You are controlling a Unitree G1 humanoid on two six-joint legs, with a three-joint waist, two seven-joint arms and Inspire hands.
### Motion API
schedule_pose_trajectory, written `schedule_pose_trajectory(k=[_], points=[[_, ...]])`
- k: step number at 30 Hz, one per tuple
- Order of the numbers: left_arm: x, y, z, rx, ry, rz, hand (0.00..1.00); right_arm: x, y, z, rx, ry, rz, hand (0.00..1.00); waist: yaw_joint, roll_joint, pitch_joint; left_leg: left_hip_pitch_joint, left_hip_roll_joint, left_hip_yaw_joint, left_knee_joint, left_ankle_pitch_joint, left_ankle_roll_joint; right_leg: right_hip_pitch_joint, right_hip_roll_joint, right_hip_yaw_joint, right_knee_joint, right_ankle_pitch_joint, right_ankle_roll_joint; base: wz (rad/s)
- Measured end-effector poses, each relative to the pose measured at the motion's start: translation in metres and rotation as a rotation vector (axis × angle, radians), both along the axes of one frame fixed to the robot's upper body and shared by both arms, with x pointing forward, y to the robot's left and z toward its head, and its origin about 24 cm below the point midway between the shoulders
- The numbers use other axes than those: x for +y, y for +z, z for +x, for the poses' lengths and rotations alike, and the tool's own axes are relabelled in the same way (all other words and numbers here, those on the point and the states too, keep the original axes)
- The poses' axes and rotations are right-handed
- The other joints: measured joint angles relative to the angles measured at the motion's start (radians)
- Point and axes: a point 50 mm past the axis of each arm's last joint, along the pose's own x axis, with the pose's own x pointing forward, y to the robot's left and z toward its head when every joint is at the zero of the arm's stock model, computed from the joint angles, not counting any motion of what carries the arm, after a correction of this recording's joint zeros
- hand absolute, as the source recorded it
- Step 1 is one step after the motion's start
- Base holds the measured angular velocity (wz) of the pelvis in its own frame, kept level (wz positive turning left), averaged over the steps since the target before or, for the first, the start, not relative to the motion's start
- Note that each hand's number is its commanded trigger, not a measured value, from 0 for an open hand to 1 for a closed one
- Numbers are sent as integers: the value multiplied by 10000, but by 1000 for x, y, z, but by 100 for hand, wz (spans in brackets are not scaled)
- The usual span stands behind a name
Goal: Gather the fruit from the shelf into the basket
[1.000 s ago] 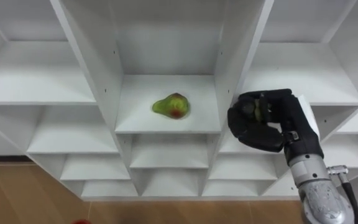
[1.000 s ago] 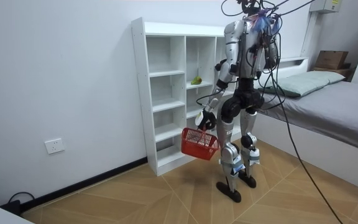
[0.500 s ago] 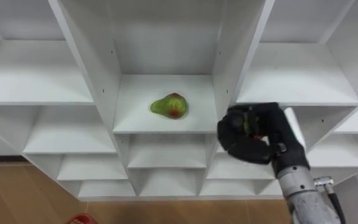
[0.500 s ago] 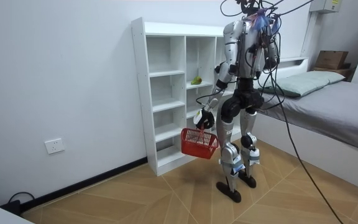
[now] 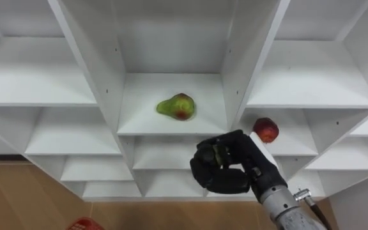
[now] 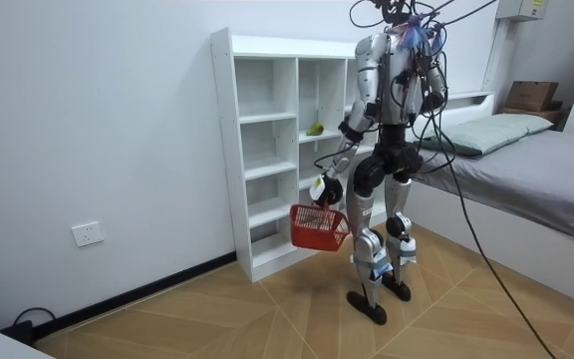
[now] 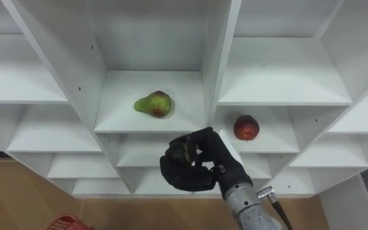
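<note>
White closet shelves (image 5: 139, 112) hold 1 pear (image 5: 176, 107) and 1 red apple (image 5: 266, 130), while the right hand (image 5: 229, 174), fingers curled round a small greenish fruit (image 5: 220, 153), hangs below them, so I'd guess the next move is lowering it over the red basket (image 6: 317, 229) and letting go.

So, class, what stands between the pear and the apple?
A white upright divider stands between the pear and the apple; both eye views show it.

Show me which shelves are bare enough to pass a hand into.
Bare: the white left-column shelf beside the green-and-red pear, and the right-column shelf above the round red apple. Crowded: the bays below the pear, where the black right hand clutches a greenish fruit.
</note>
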Motion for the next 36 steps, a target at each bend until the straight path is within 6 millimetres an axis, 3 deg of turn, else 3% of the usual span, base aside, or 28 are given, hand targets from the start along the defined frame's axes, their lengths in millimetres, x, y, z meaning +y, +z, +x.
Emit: schedule_pose_trajectory(k=[7,9,11,17,22,25,32,36], points=[[-6,4,20,-911,1169,-853,100,-3,-18,-3,746,-27,-282,100,207,9,28,15,5,-52,77,1,0,59,-9,-83,1,4,5,1],[-12,6,34,-1310,1558,-1278,100,-4,-28,-1,1136,-33,-419,100,231,16,115,-38,-11,-135,159,1,0,79,-13,-116,9,5,6,13],[-14,8,40,-1556,1789,-1501,100,-5,-31,0,1263,31,-474,100,274,40,143,-66,-8,-114,170,1,0,72,-8,-114,20,5,5,0],[-19,14,53,-2307,2586,-2213,100,-5,-33,-1,1299,168,-796,100,278,-67,137,-174,3,-145,181,1,-1,1,13,-113,31,9,-3,1],[-25,21,72,-2933,2880,-2496,100,5,-46,0,1679,780,-1518,100,346,-371,85,-198,-5,-158,268,1,-1,-26,3,-136,27,16,-3,0],[-30,24,82,-3194,2771,-2668,100,6,-50,-1,1778,902,-1782,100,559,-487,109,-200,-7,-176,266,1,-1,-27,2,-109,12,23,3,0],[-32,25,85,-3218,2517,-2850,100,4,-61,-2,2126,1093,-2387,100,763,-503,121,-331,-12,-287,298,1,-1,-88,2,-191,8,24,1,4],[-35,25,85,-3103,2191,-3003,100,0,-71,8,2359,1058,-3027,100,769,-507,130,-615,-21,-413,453,3,0,-269,-16,-310,74,34,-12,11]])
